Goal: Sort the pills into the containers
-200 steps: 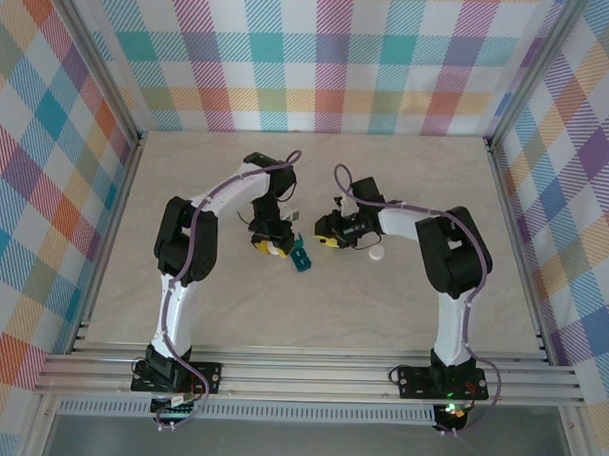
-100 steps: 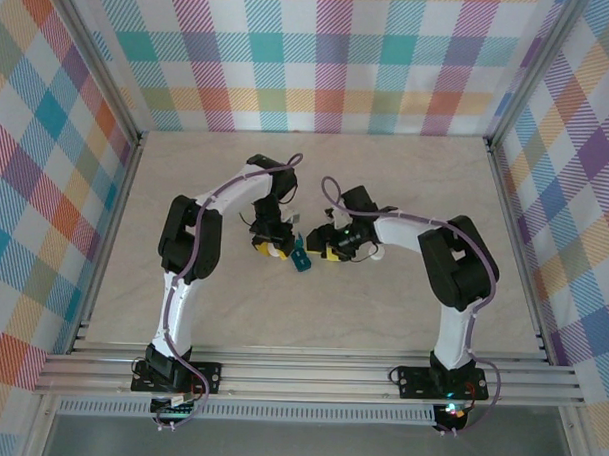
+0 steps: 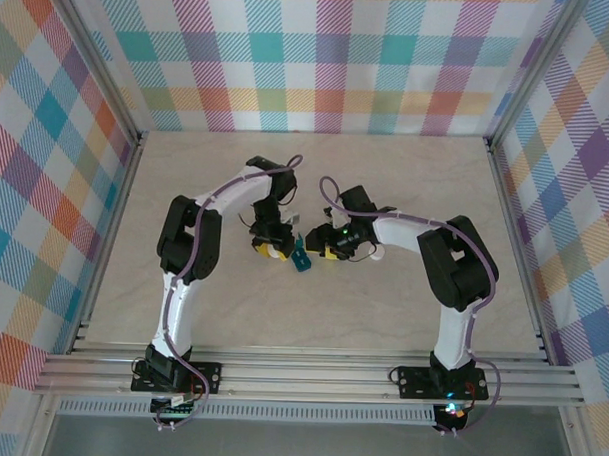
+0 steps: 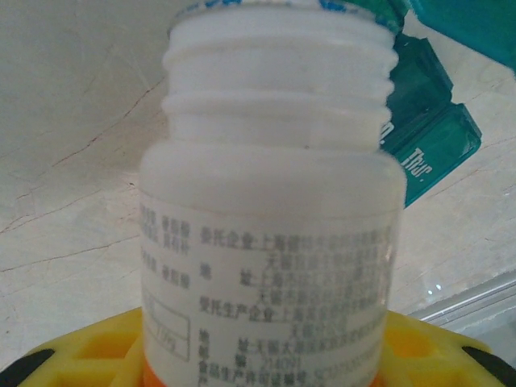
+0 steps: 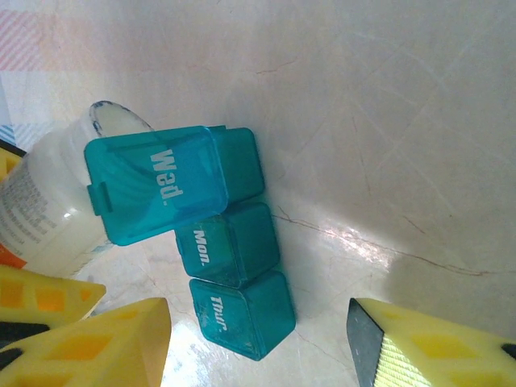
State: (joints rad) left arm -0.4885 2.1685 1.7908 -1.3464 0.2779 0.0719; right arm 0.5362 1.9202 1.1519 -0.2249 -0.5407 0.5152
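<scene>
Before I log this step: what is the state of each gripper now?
Left gripper: closed, holding the white bottle.
Right gripper: open, holding nothing.

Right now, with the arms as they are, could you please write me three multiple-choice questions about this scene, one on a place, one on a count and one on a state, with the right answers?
1. Where is the white bottle?
A. Held in the left gripper
B. Standing inside a compartment
C. Lying alone at the far edge of the table

2. How many compartments does the teal strip have?
A. Two
B. Three
C. Seven

3. Which lid stands open?
A. Mon
B. Thu
C. Wed

Answers:
1 A: in the left wrist view, the base of the bottle sits between the yellow fingers.
2 B: Wed, Mon and Thu are joined in one row.
3 C: the Wed lid is raised, while the other two lie shut.
</scene>
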